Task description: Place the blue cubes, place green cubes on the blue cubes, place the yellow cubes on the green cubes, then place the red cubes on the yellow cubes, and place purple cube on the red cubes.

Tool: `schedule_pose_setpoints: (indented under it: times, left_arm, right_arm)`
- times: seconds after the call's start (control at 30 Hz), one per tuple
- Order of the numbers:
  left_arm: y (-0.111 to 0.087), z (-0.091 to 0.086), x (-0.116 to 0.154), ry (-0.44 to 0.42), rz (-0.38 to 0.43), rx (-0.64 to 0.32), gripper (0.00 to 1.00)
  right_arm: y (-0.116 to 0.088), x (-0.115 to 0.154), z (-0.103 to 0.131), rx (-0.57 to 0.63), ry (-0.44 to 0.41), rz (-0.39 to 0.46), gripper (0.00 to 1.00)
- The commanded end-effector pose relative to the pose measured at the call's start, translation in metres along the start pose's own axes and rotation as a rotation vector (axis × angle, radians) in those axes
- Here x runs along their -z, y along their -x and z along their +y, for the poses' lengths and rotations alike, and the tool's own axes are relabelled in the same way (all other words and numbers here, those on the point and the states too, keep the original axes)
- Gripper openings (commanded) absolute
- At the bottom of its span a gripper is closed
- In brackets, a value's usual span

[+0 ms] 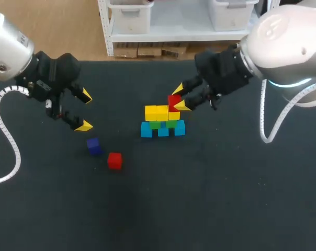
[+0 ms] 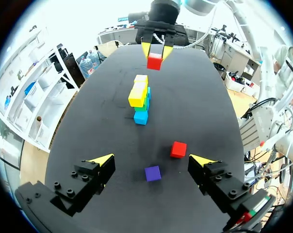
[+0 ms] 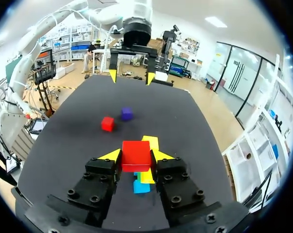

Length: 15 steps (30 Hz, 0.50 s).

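Red cube (image 1: 173, 101) is gripped in right end effector (image 1: 180, 98) just right of frame centre in the head view, apparently above the right end of the yellow row (image 1: 161, 112), whose long axis runs left-right; left end effector (image 1: 86, 111), mid-left, is seen wide open and empty.

No lettering, number or sign can be read in any of my three views. The cubes (image 1: 162, 112) show plain coloured faces only, and the desk (image 1: 226, 183) carries no legible mark.
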<state>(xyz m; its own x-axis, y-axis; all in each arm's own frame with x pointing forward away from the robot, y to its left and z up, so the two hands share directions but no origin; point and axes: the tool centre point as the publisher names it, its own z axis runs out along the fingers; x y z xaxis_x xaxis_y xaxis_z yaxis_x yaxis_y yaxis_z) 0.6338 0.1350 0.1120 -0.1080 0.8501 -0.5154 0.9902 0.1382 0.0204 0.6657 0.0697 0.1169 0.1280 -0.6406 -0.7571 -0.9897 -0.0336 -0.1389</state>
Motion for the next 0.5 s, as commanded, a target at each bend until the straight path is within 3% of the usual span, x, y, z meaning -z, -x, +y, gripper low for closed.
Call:
schedule_pose_setpoints:
  times: [0.03,0.5]
  left_arm:
    - [-0.0016,-0.0001,0.0000,0.001,-0.006,-0.003,1.00]
    - [-0.0016,-0.0001,0.0000,0.001,-0.006,-0.003,1.00]
  right_arm:
    - [-0.0053,-0.0119,-0.0110,-0.009,0.014,0.009,0.00]
    - [-0.0080,-0.0204,-0.0209,-0.014,-0.018,0.061,0.00]
